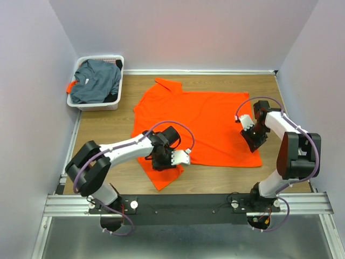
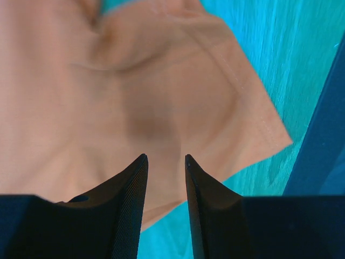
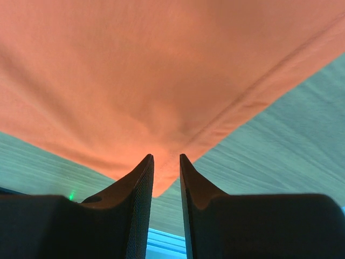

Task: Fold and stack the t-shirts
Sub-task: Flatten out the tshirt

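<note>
**Item: orange t-shirt** [image 1: 210, 121]. One, spread flat and face-up on the wooden table [image 1: 108, 129], roughly centred. Collar towards the far-left, hem towards the right.

**Item: grey t-shirt** [image 1: 97, 81]. One, bunched in the white basket [image 1: 97, 106] at the far-left corner, well apart from the orange one. Not yet folded.

**Left gripper** [image 2: 165, 159]. Low over the near sleeve [image 2: 215, 108]. Fingers a little apart, cloth showing through the gap, nothing clamped.

**Right gripper** [image 3: 166, 157]. At the near-right hem corner [image 3: 161, 181]. Fingers narrowly apart with the corner's tip just in the gap and the table showing below it. No pinch visible.

**Handling notes (judgement).** Light, limp and thin, not fragile. It will sag and crease wherever unsupported, and a single layer can slip from a shallow pinch. Best taken at stitched edges: the hem corner and the sleeve seam, where the doubled fabric gives the fingers something to bite. Lift both holds together, or the cloth will drag and wrinkle.
</note>
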